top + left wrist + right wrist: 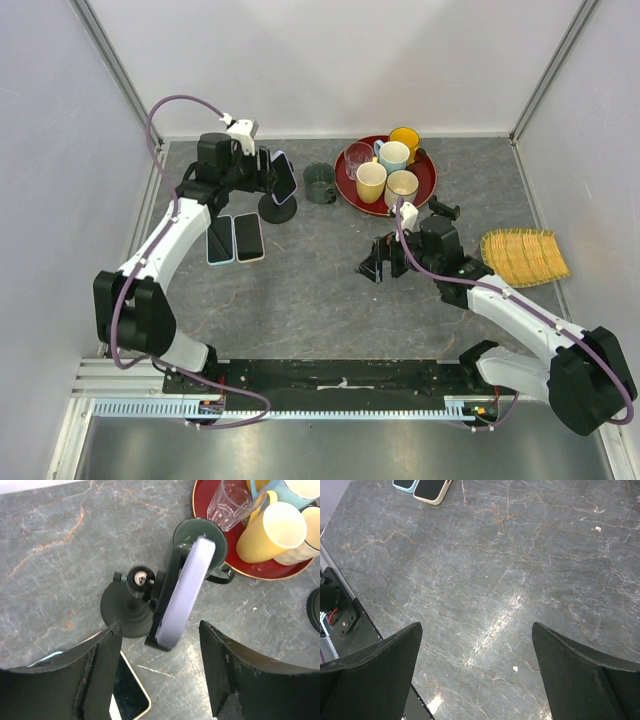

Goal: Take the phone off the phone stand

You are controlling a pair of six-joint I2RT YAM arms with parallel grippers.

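A phone in a lavender case leans in a black phone stand at the back left of the table. In the left wrist view the phone shows edge-on in its cradle, beside the stand's round base. My left gripper hovers just left of the phone. Its jaws are open, the phone lies just beyond the fingertips, and nothing is between them. My right gripper is open over bare table near the middle, far from the stand.
Two phones lie flat just left of the stand, near my left finger. A dark green mug stands just right of the stand. A red tray holds several cups and a glass. A bamboo mat lies at the right.
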